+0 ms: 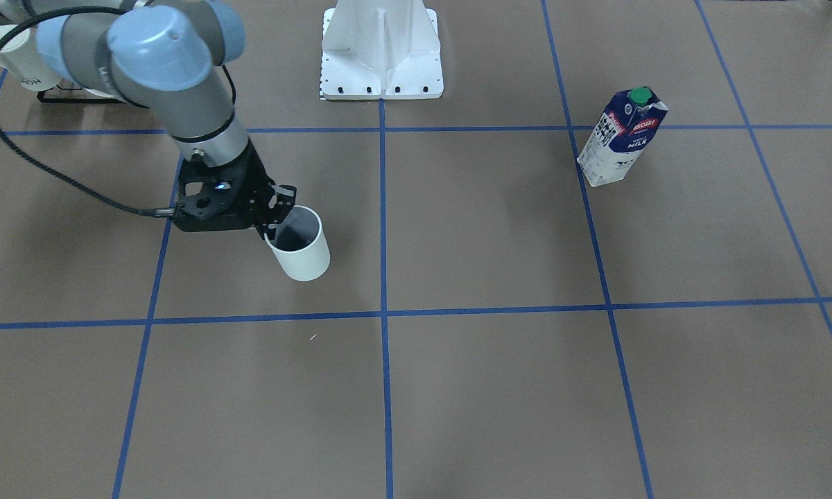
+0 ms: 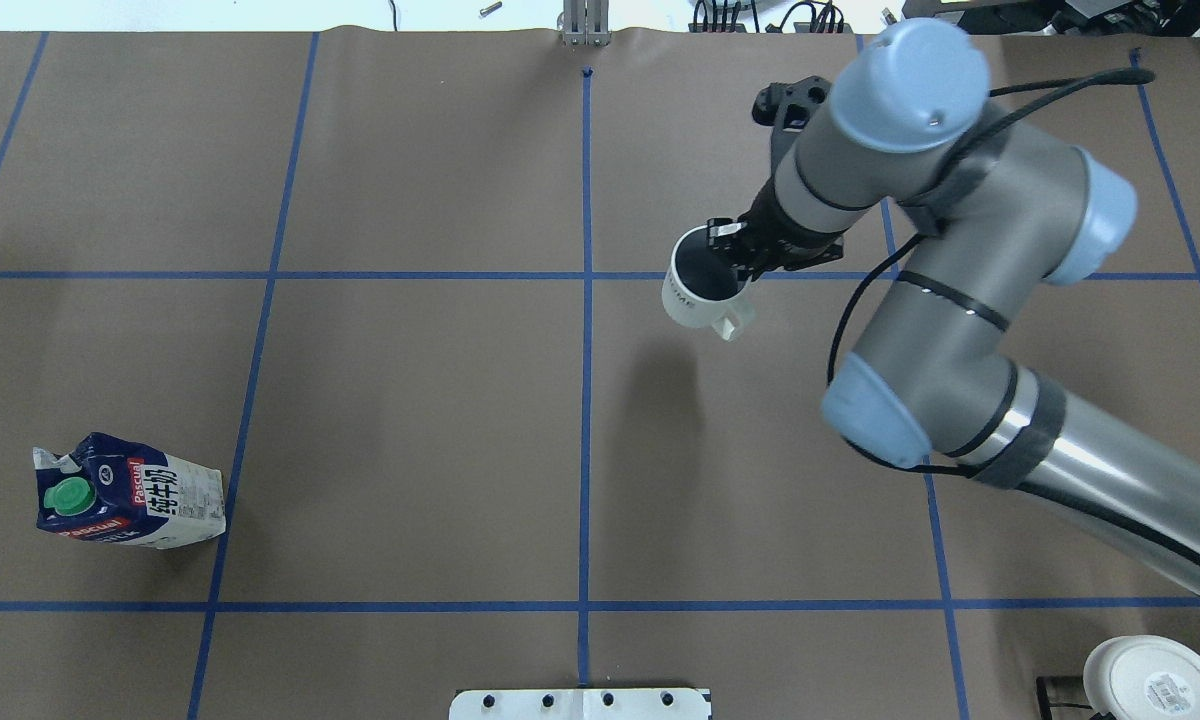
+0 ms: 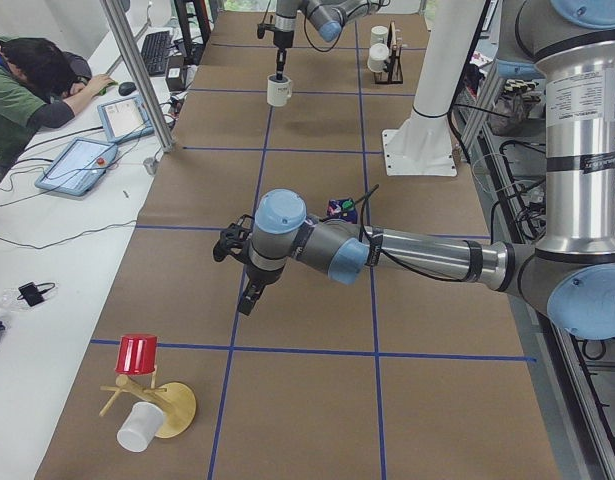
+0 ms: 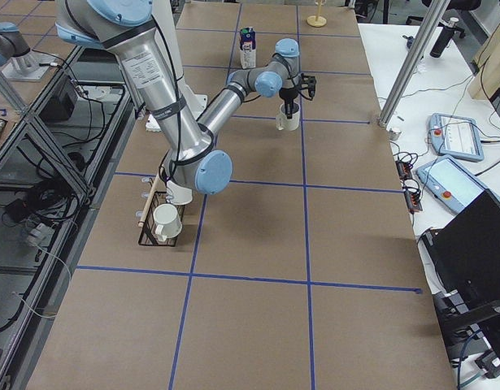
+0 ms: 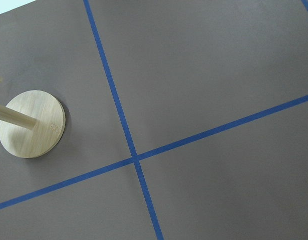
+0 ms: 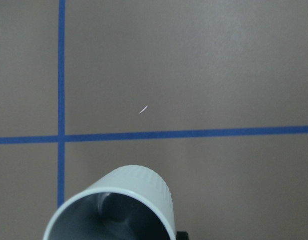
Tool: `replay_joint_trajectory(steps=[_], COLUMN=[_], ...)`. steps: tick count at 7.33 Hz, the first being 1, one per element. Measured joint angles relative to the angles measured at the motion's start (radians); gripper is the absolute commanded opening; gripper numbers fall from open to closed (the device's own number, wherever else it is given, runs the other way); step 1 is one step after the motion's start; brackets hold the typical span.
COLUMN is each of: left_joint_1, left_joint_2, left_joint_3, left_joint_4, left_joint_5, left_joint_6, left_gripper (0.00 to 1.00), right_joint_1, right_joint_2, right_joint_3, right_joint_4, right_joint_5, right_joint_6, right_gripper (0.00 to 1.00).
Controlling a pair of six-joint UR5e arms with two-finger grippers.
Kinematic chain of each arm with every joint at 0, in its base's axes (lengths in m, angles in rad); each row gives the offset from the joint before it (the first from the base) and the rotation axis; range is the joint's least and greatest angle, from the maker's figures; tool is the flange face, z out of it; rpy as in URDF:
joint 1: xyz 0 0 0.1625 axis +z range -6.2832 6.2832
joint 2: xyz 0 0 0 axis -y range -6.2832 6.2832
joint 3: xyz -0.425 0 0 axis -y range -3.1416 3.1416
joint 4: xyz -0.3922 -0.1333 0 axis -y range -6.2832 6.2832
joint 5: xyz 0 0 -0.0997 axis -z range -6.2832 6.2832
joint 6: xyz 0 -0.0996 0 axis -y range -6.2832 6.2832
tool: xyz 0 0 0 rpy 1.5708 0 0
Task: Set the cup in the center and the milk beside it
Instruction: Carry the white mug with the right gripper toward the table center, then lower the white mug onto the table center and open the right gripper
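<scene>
The cup (image 1: 299, 244), a white mug with a grey inside, hangs tilted above the table in my right gripper (image 1: 277, 225). The gripper is shut on the cup's rim. In the overhead view the cup (image 2: 705, 285) is right of the center (image 2: 585, 400), handle toward the robot. The right wrist view shows its rim (image 6: 113, 210) at the bottom edge. The milk (image 2: 130, 492), a navy and white carton with a green cap, stands upright at the table's left side (image 1: 620, 138). My left gripper (image 3: 245, 295) shows only in the exterior left view; I cannot tell if it is open or shut.
The robot's white base (image 1: 381, 52) stands at the table's near edge. A rack with white mugs (image 4: 164, 219) is by the right arm's base. A wooden mug tree with a red cup (image 3: 152, 395) stands at the table's left end, its round foot (image 5: 31, 124) below the left wrist.
</scene>
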Motion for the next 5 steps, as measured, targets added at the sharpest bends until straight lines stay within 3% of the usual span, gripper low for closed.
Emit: replay_joint_trajectory(steps=[2, 4, 5], left_joint_1=[0.0, 0.0, 0.0], left_joint_2=[0.0, -0.001, -0.001], left_joint_3=[0.003, 0.008, 0.009], left_joint_4=[0.0, 0.0, 0.0], left_joint_5=[0.0, 0.0, 0.001], left_joint_6=[0.0, 0.0, 0.0], left_gripper=[1.0, 1.0, 1.0], right_joint_1=[-0.094, -0.156, -0.174], right_joint_2=[0.125, 0.169, 0.174], right_joint_3=[-0.074, -0.121, -0.13], right_joint_4=[-0.097, -0.11, -0.11], right_joint_5=[-0.031, -0.067, -0.081], right_joint_6=[0.163, 0.228, 0.236], right_gripper=[0.0, 0.0, 0.07])
